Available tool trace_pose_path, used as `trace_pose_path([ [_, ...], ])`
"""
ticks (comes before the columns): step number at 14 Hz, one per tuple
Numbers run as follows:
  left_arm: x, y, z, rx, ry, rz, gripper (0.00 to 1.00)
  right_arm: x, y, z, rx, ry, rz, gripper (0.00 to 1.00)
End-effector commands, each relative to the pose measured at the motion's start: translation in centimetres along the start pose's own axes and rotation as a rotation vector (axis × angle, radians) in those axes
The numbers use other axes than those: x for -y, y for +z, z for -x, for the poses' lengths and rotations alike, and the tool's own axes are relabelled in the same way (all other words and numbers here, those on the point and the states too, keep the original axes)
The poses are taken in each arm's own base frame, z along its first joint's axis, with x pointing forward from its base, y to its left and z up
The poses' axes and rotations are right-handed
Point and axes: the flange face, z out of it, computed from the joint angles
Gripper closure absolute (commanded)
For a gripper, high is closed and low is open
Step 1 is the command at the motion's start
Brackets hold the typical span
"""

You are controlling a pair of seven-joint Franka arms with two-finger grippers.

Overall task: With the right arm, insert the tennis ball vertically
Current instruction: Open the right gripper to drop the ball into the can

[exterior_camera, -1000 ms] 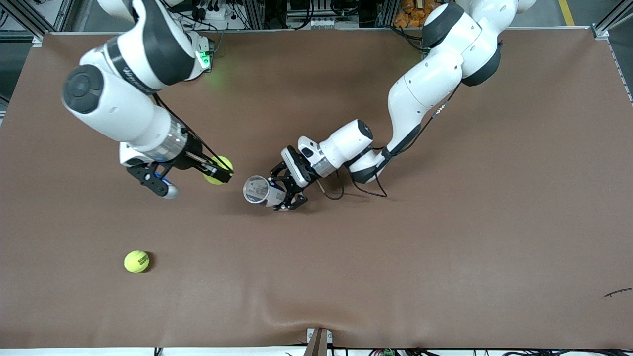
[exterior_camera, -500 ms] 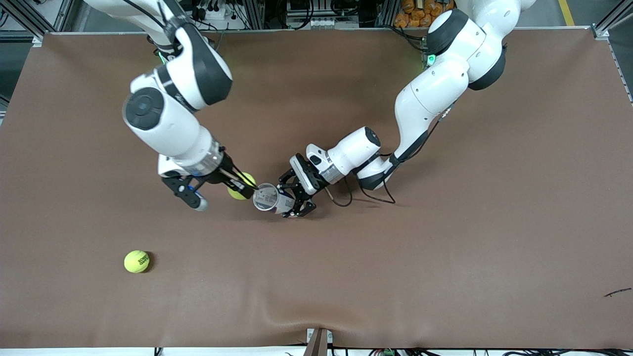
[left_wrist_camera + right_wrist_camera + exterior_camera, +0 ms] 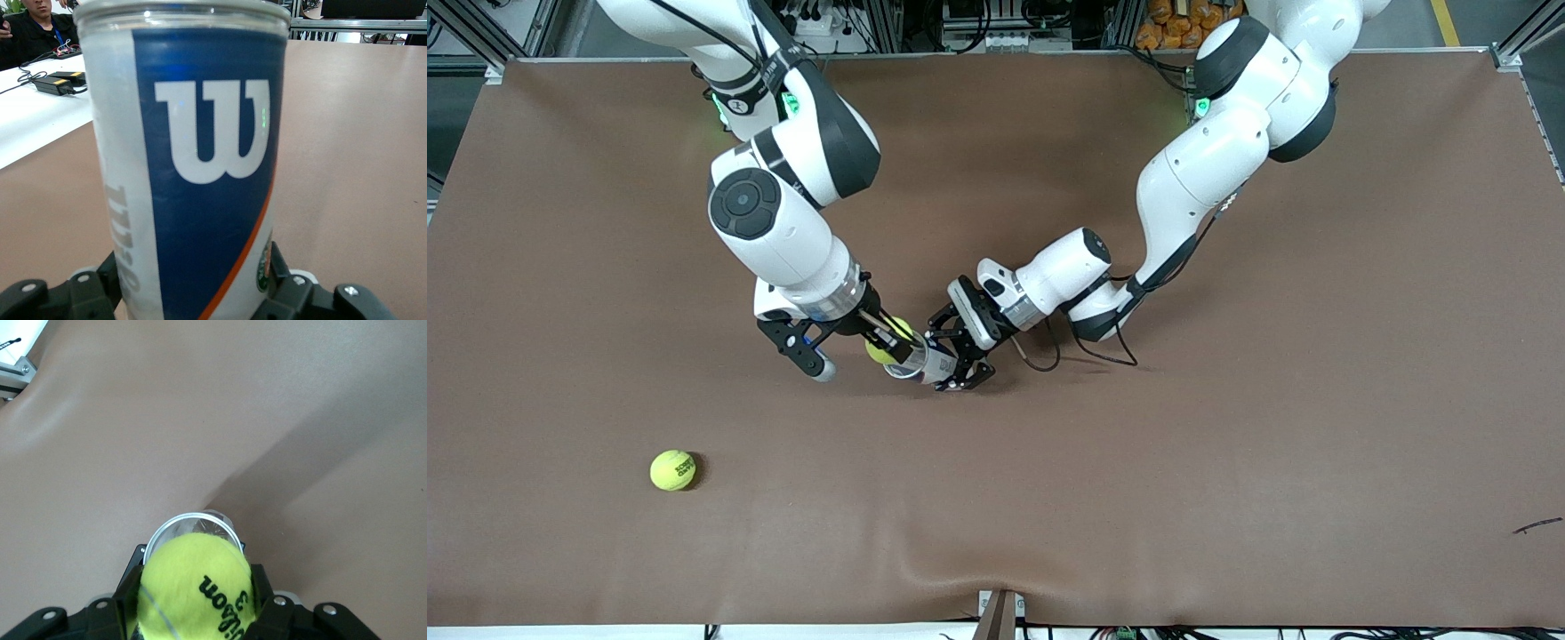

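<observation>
1. While the right gripper [image 3: 889,342] hangs over the mouth of the ball can [image 3: 919,363], it is clamped on the tennis ball [image 3: 887,343]; the ball sits just above the rim, not yet inside.
2. Left gripper [image 3: 951,360] is clenched round the can's body, holding it mouth-up with a slight lean toward the right arm [image 3: 783,227]. My read: it's a fixture, presenting the opening so the ball can drop in from above.
3. Right arm comes in steep from its base end, fingers pointing down. That fits a vertical insert: ball above the opening, push or release straight down.
4. Right wrist view gives what the front view can't: ball [image 3: 195,588] between the pads, clear can rim [image 3: 190,523] right under it and partly showing past the ball. Roughly lined up, though I can't tell from it whether it's truly centred.
5. Left wrist view shows only the can wall [image 3: 193,167], blue label with a white W, seated between the left gripper's fingers [image 3: 297,297]. No ball visible there, so it says nothing on alignment, but it confirms the grip sits low on the body.
6. Front view alone shows the layout: both grippers meet mid-table [image 3: 1227,462], and a second tennis ball [image 3: 672,469] lies loose, well apart, nearer the front camera toward the right arm's end.
7. Risk, as I judge it: tight fit plus a leaning can, so the ball may catch on the rim.
</observation>
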Motion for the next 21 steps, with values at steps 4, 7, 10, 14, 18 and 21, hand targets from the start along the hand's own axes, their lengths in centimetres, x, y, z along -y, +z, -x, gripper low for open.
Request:
trace_pose_path([
  [4, 0.0, -0.1, -0.2, -0.021, 0.006, 0.002, 0.18, 1.2, 1.1, 0.5, -0.029, 0.058, -0.011, 0.21],
  [7, 0.1, -0.1, -0.3, -0.022, 0.006, 0.001, 0.18, 1.4, 1.6, 1.3, -0.026, 0.067, -0.005, 0.00],
  [10, 0.1, -0.1, -0.5, -0.025, 0.006, 0.000, 0.18, 1.3, 1.5, 0.9, -0.028, 0.068, -0.005, 0.00],
  [14, 0.2, -0.2, -0.5, -0.025, 0.006, -0.001, 0.18, 1.4, 0.3, -0.2, -0.036, 0.077, -0.023, 0.00],
  [18, 0.2, -0.2, -0.6, -0.027, 0.006, -0.001, 0.18, 0.5, -0.1, -2.3, -0.068, 0.038, -0.008, 0.00],
  [21, 0.2, -0.2, -0.8, -0.030, 0.006, -0.001, 0.18, -1.8, -1.2, -6.1, -0.092, -0.110, 0.062, 0.00],
])
